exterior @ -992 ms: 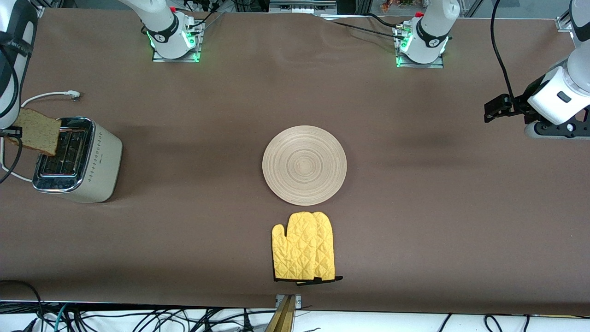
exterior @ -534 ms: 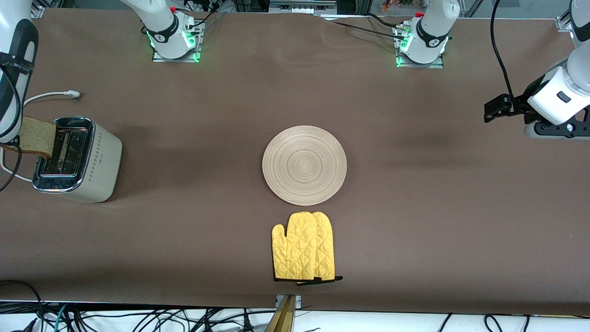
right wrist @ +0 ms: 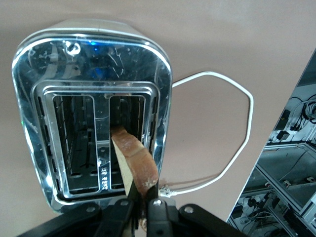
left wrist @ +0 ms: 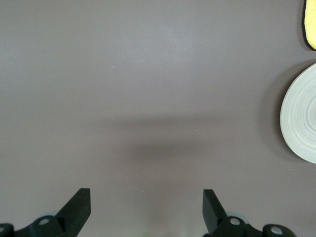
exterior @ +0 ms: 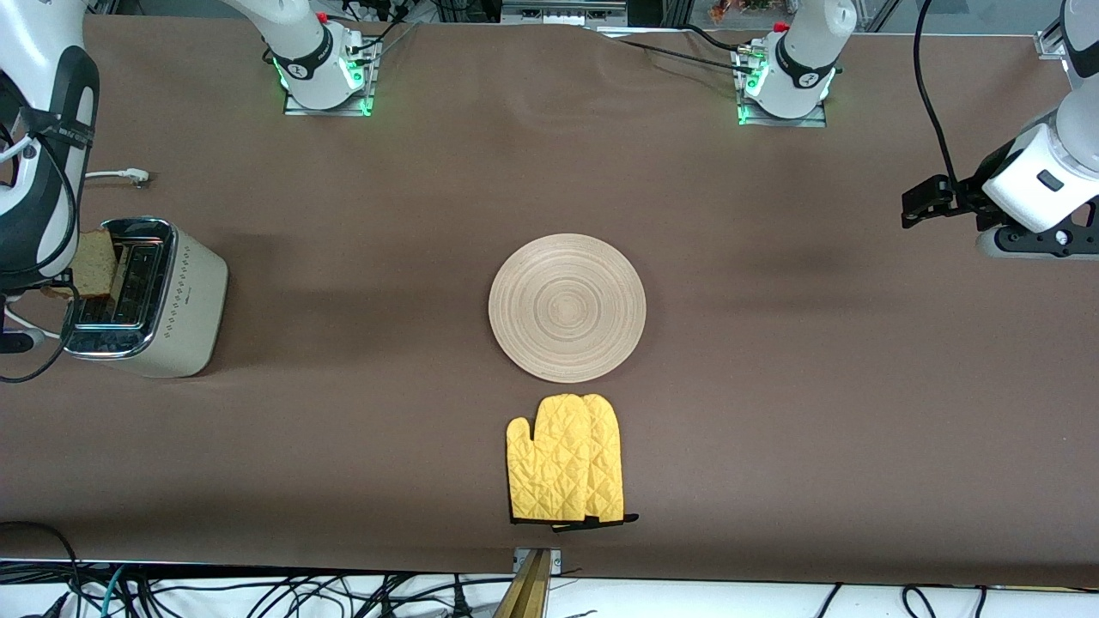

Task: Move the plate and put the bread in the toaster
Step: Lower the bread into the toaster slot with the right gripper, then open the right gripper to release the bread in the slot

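Note:
The cream toaster [exterior: 172,300] with a chrome top [right wrist: 89,64] stands at the right arm's end of the table. My right gripper [right wrist: 144,200] is shut on the brown bread slice [right wrist: 136,158] and holds it on edge over the toaster. The slice's lower end dips into the slot farther from the plate. In the front view the bread [exterior: 96,262] is partly hidden by the right arm. The round wooden plate [exterior: 567,307] lies empty mid-table; its edge shows in the left wrist view [left wrist: 301,118]. My left gripper [exterior: 923,204] [left wrist: 145,197] waits open and empty over bare table at the left arm's end.
A yellow oven mitt [exterior: 565,470] lies next to the plate, nearer the front camera; a corner of it shows in the left wrist view [left wrist: 311,24]. The toaster's white cable [right wrist: 232,148] loops on the table beside the toaster, its plug [exterior: 129,175] lying loose.
The right arm has come down and carried the bread from above the toaster's outer edge to over its slots, so less of the slice shows. The left arm, plate and mitt have not moved.

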Robot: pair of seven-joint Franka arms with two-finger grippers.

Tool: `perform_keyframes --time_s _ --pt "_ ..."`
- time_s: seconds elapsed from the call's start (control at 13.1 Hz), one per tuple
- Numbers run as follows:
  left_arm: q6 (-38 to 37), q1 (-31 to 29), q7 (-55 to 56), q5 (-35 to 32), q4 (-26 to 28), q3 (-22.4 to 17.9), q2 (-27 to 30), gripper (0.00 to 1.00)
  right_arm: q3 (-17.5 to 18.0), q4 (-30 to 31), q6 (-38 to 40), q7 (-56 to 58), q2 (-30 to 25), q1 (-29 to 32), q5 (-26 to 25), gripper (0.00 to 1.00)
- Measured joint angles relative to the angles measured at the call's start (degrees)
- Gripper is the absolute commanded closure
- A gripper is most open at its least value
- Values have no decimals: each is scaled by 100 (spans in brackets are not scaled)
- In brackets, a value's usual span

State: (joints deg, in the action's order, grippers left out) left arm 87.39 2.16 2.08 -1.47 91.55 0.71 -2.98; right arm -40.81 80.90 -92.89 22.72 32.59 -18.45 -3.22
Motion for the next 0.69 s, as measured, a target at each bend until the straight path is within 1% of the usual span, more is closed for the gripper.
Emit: perform_keyframes --time_s 0.31,0.69 --pt "0 4 0 0 0 0 0 0 -8 0 -308 5 28 158 8 100" --pt "0 4 0 0 0 1 0 0 -10 -2 -609 3 36 217 188 100"
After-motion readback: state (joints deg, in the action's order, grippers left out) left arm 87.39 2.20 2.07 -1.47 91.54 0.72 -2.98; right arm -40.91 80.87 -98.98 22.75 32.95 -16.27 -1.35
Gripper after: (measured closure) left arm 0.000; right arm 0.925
